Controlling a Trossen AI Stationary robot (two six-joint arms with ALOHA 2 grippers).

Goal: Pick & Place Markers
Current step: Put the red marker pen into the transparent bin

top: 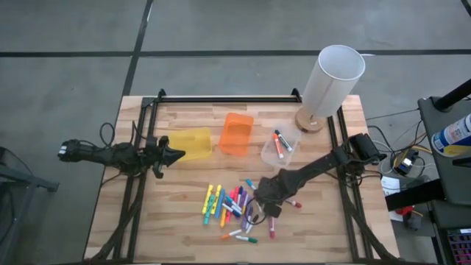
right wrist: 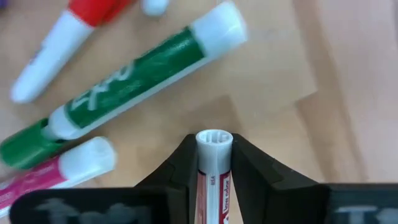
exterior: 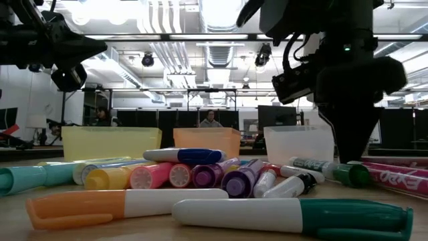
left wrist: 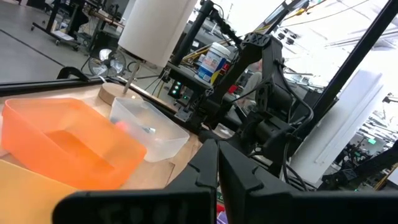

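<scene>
1. Right gripper (top: 268,210) lowered into the right edge of the loose pile of short capped markers (top: 229,208) on the pale wooden plank table (top: 184,235), most likely because that edge offers single pens with room for the fingers on either side.
2. Fingers closed against both sides of one white-barrelled marker with red print (right wrist: 213,171), its ribbed white end poking out just past the fingertips; grip taken across the barrel and near that end, so a lift would probably leave most of the pen's length hanging behind the fingers.
3. Lying just beside the held pen on the wood: a green-labelled white marker (right wrist: 134,81) and a pink marker with a white end (right wrist: 59,171), both apart from the fingers and so unlikely to be dragged along.
4. Translucent clear plastic bin (top: 280,147) already holding a few markers, beside a translucent orange bin (top: 236,134) and a translucent yellow bin (top: 193,143) — judged the drop places, set in a row behind the pile within reach.
5. Left gripper (top: 174,155) parked at the table's left side near the yellow bin, fingers pressed together on nothing, kept out of the working arm's way.
6. Tall white cylindrical lamp on a round wooden base (top: 330,85) at the far right corner, a thing to steer clear of on the way to the clear bin.
</scene>
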